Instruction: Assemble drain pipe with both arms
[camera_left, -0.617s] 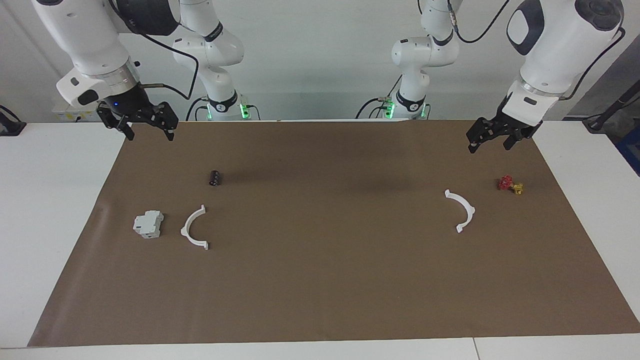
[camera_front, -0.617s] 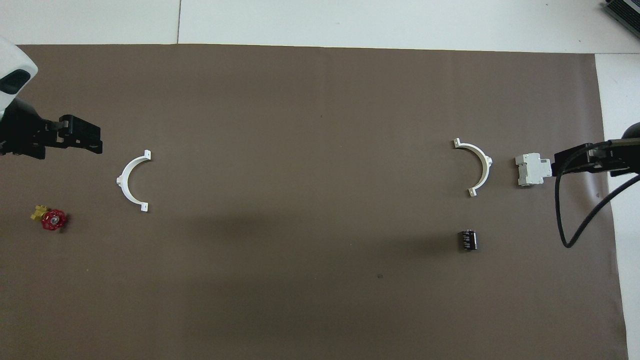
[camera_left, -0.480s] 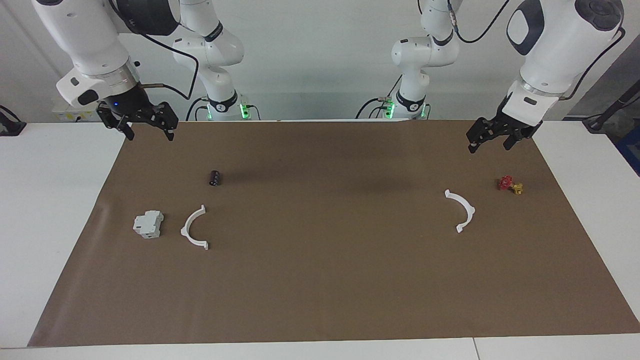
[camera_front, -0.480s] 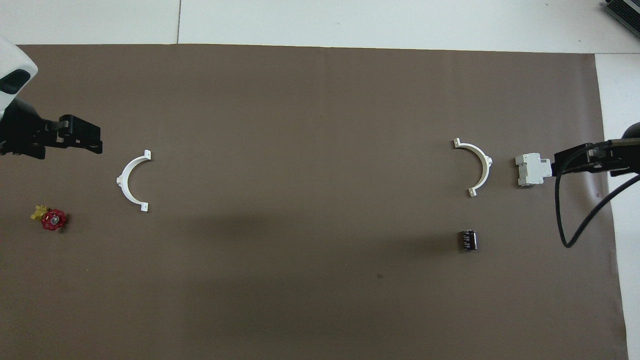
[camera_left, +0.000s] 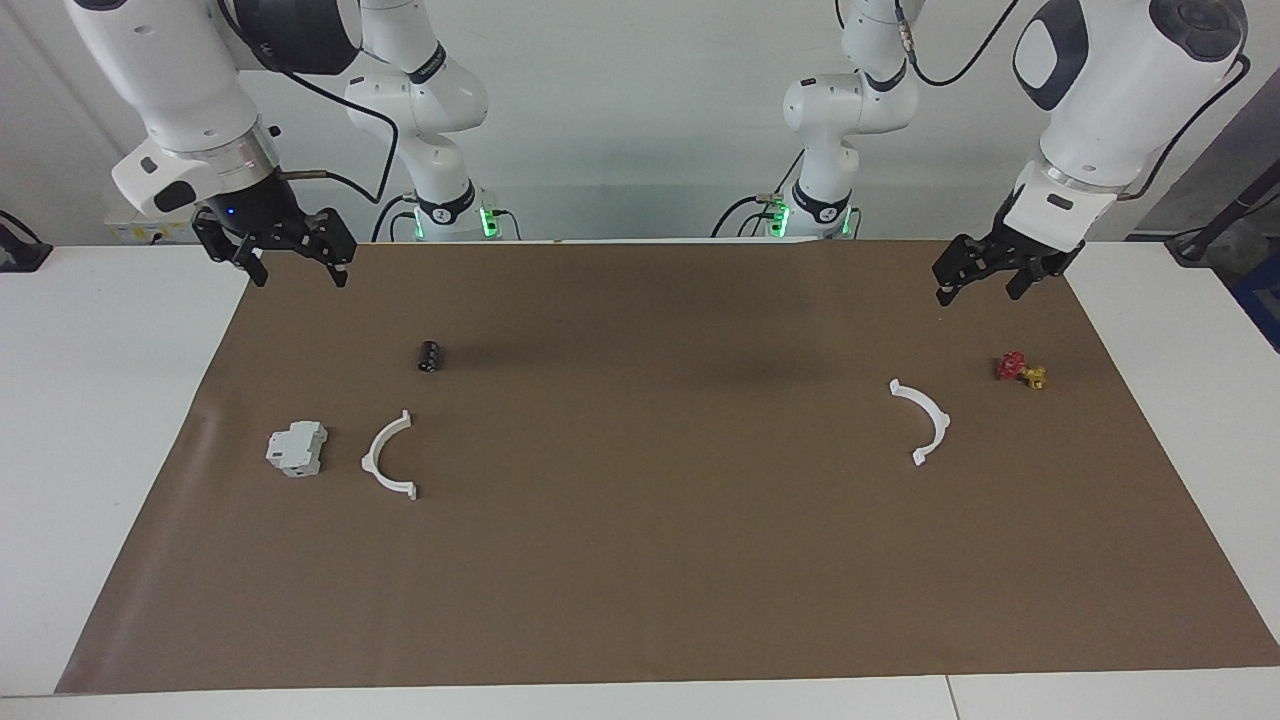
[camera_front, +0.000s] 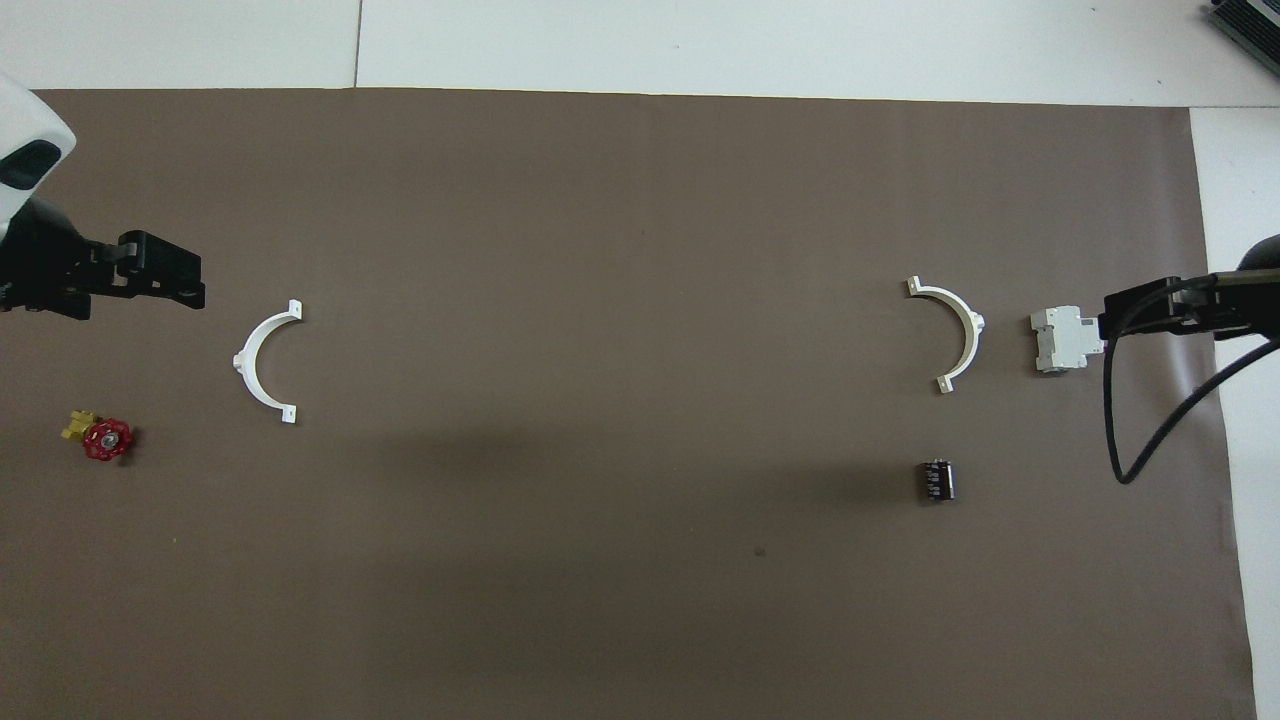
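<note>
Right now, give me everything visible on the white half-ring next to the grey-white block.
The half-ring is a thin white arc, plastic by the look, with a small outward tab at each end and one at mid-arc. It lies flat on the brown mat at the right arm's end of the table, open side facing the table's middle, beside the grey-white block with a gap between them. Nothing touches it but the mat. The dark cylinder lies nearer the robots.

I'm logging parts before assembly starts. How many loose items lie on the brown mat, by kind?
White half-ring arcs: 2
Grey-white boxy block: 1
Red-and-yellow valve: 1
Small black cylinder: 1
Total: 5
</note>
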